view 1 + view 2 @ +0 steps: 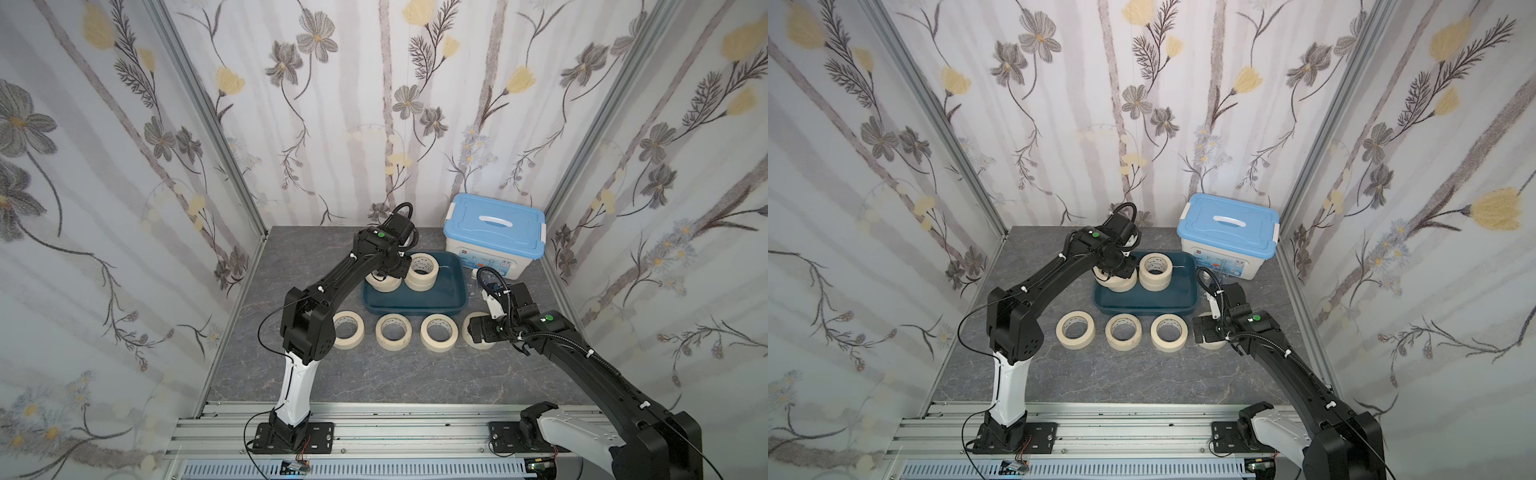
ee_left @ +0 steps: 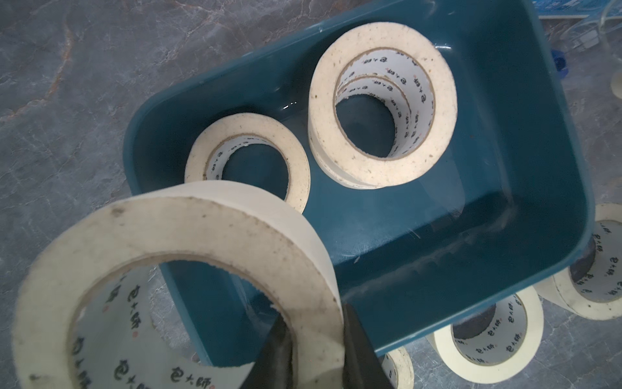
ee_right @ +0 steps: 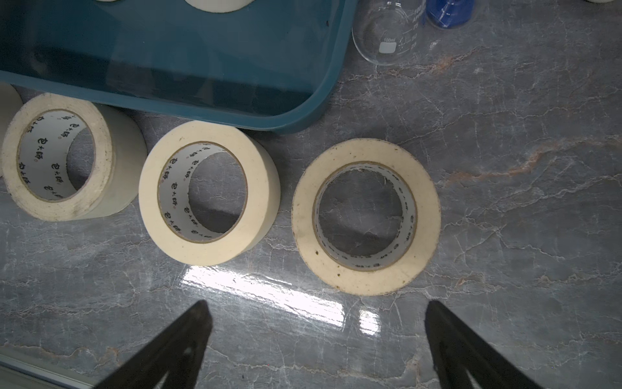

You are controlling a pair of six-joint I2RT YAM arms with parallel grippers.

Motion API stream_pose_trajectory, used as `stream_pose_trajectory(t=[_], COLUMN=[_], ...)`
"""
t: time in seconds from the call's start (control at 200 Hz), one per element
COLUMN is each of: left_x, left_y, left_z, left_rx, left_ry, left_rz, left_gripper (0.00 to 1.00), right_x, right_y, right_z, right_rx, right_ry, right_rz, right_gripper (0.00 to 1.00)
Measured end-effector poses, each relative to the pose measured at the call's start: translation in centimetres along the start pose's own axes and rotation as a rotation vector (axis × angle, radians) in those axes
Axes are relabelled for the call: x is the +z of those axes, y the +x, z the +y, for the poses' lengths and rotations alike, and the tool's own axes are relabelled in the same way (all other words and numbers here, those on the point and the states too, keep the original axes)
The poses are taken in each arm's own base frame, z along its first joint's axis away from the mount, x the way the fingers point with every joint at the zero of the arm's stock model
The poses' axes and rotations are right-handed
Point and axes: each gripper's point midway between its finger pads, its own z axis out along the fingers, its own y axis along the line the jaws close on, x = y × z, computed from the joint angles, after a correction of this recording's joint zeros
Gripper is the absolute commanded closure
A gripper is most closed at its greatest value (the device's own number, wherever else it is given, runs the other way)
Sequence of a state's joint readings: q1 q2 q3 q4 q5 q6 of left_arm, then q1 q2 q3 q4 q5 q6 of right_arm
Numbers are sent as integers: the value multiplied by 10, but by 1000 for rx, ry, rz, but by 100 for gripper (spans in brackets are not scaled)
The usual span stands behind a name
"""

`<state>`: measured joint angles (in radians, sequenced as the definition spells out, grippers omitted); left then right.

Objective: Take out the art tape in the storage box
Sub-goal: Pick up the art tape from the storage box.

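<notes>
table [image 1: 374, 374]: grey marble top. teal tray [image 1: 446, 286] holds a stack of two [image 2: 321, 101] and a single roll [image 2: 299, 175]. four tape rolls [image 1: 394, 346] sit in a row on the table just in front of it. left gripper [image 2: 313, 311] is clamped on the held roll [image 2: 188, 235], above the tray corner. right gripper [image 3: 317, 301]: jaws apart, empty, above the end roll [image 3: 367, 283].

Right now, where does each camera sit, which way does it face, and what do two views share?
Top views: high above the bases, looking down across the table; left arm and right arm show.
Left wrist: on the left arm, looking into the storage box; left jaws pinch the held tape roll.
Right wrist: on the right arm, facing down at the row of rolls; right jaws open, empty.
Shared: both wrist views catch the box and that row.
</notes>
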<state>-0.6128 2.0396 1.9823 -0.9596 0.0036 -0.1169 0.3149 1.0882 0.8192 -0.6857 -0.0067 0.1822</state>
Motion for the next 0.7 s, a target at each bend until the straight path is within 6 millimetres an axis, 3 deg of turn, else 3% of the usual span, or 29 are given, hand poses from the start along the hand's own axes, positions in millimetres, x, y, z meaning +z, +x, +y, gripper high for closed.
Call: stream_pose_trajectory(t=[0.32,0.699], left_x=[-25,-36], left_y=[51,130], left_z=[3,22], left_rx=[-60,-172], left_ry=[3,-29], left_rz=[-1,67], left_gripper=[85,85], right_x=[-2,1], right_y=[-8,-13], right_z=[-2,-5], right_rx=[5,5], right_ry=[8,18], right_rz=[-12,-10], right_gripper=[0,0])
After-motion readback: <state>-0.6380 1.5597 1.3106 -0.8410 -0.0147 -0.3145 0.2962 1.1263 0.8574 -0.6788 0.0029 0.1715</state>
